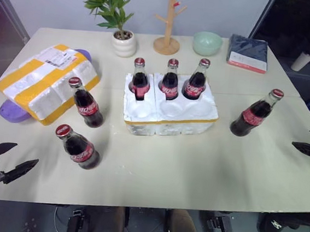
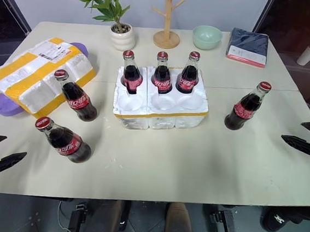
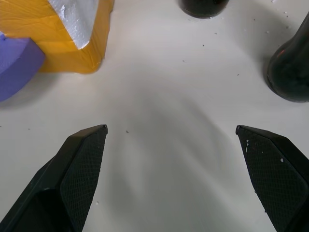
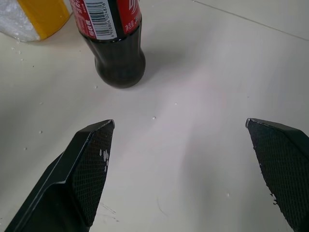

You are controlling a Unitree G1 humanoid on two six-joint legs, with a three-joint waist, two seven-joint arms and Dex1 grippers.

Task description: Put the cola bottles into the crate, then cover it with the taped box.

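From the head, three cola bottles point(image 1: 170, 80) stood in the crate's point(image 1: 171, 122) far wells, two more stood loose to its left, near the taped box point(image 1: 44, 80), and one to its right. Left gripper point(image 3: 171, 133) was wide open, empty. Right gripper point(image 4: 179, 126) too, near one bottle point(image 4: 116, 46).

Overhead stereo pair; close wrist views over table point(image 1: 194, 169)

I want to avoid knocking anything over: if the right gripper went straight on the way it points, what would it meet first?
Probably the lone cola bottle standing right of the crate; the open right gripper aims slightly beside it, over bare table.
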